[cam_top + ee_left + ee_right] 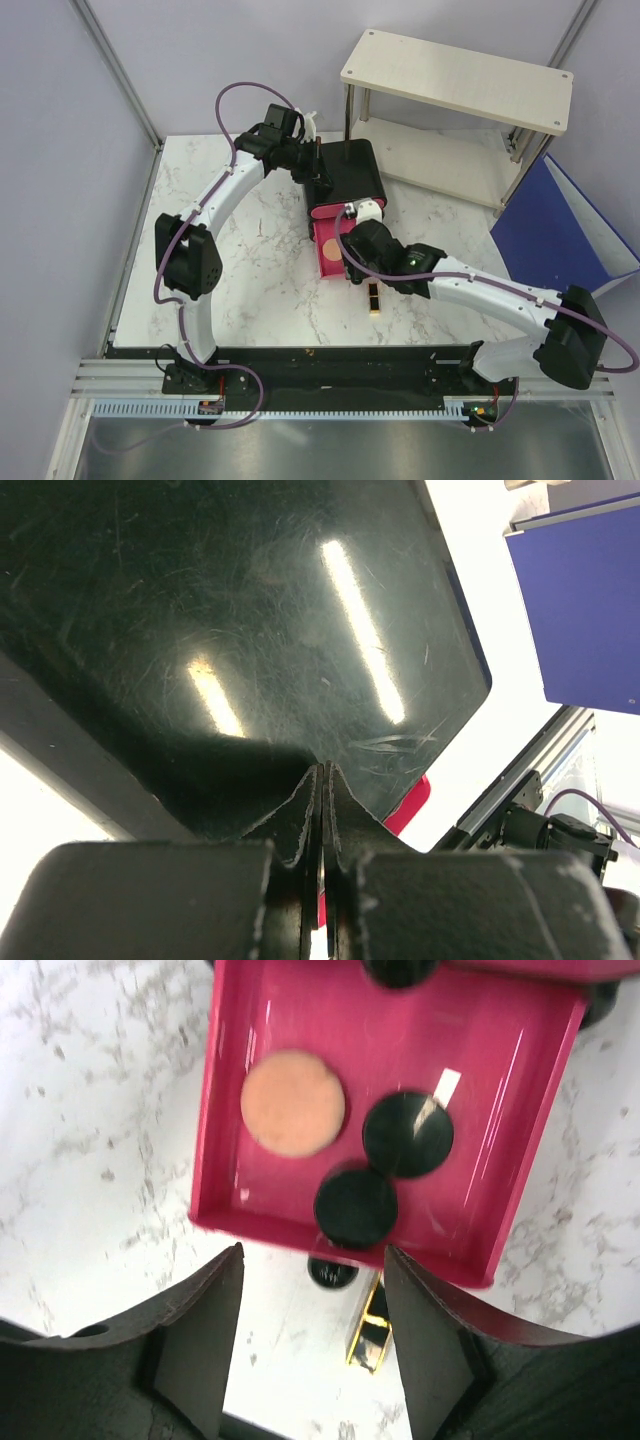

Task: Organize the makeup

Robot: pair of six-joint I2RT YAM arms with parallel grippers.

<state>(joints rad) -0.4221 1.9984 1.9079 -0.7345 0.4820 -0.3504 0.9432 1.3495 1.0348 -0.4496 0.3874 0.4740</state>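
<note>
Found right gripper [312,1345] spread wide and empty, poised above the near rim of the pulled-out pink drawer [500,1150]. Noted inside it a peach disc [293,1102], a black jar [407,1134] and a second black jar [355,1206] against the front wall. Logged a lipstick [368,1332] on the table [100,1110] just outside the drawer, near a small black round item [332,1272]. Found left gripper [322,780] pressed closed on nothing, tips at the black box [250,610] top; contact not confirmable.

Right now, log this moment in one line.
left gripper: shut, at black box | right gripper: open above pink drawer | inside: peach disc, two black jars | lipstick: on table
</note>
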